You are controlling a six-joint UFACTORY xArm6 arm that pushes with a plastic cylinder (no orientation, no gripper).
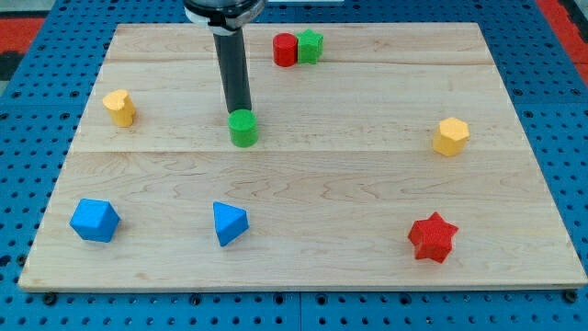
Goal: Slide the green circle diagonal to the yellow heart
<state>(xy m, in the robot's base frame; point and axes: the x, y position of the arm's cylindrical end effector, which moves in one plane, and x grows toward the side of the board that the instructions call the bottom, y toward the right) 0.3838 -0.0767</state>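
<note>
The green circle (243,128) stands on the wooden board (303,230), left of centre. My tip (239,112) comes down from the view's top and touches the green circle's top-left edge. The yellow heart (119,107) sits near the board's left edge, well to the left of the green circle and slightly higher in the view.
A red cylinder (285,50) and a green star (310,46) touch each other at the view's top. A yellow hexagon (451,136) is at the right. A red star (432,237) is at the bottom right. A blue block (95,221) and a blue triangle (229,223) lie along the bottom left.
</note>
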